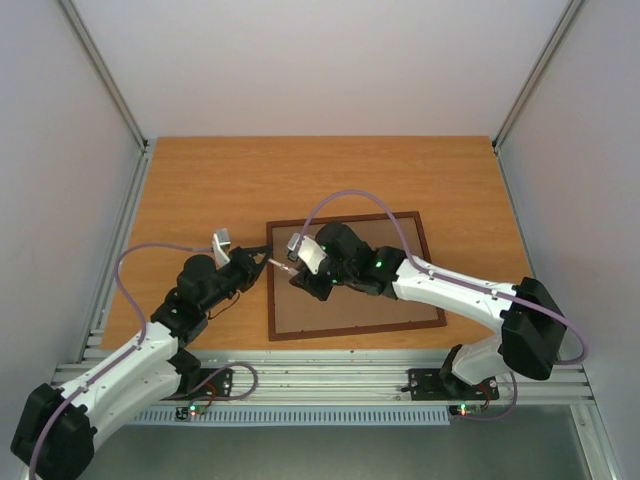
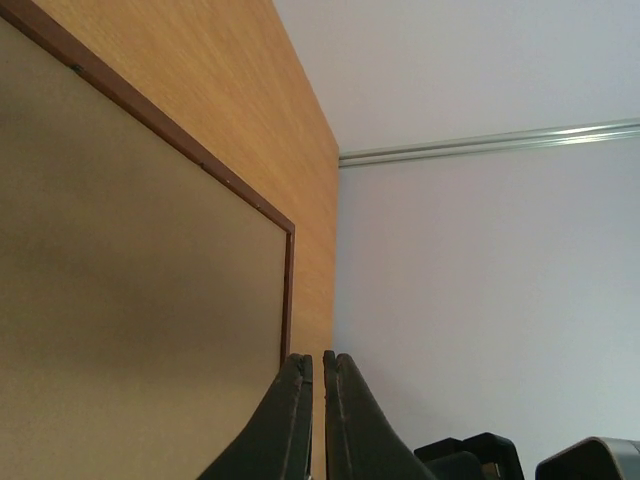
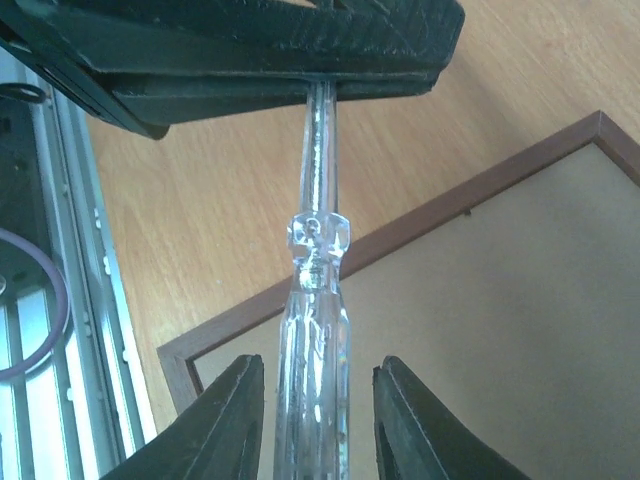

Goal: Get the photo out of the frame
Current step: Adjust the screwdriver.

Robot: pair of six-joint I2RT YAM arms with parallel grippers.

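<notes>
The frame (image 1: pixel 355 330) lies face down on the wooden table, its brown hardboard back (image 1: pixel 330 315) up; the photo is hidden under it. Its dark rim also runs through the left wrist view (image 2: pixel 200 155) and the right wrist view (image 3: pixel 450 205). A screwdriver (image 1: pixel 284 267) with a clear handle (image 3: pixel 315 340) hangs over the frame's left edge. My left gripper (image 1: pixel 262 262) (image 2: pixel 318 360) is shut on its thin metal shaft, seen at the top of the right wrist view (image 3: pixel 300 50). My right gripper (image 1: pixel 298 278) (image 3: pixel 320 362) is open, its fingers standing either side of the handle with small gaps.
An aluminium rail (image 1: pixel 330 375) (image 3: pixel 70 300) runs along the table's near edge, beside a purple cable (image 3: pixel 40 330). White walls enclose the table on three sides. Bare wood (image 1: pixel 300 180) lies behind and to the left of the frame.
</notes>
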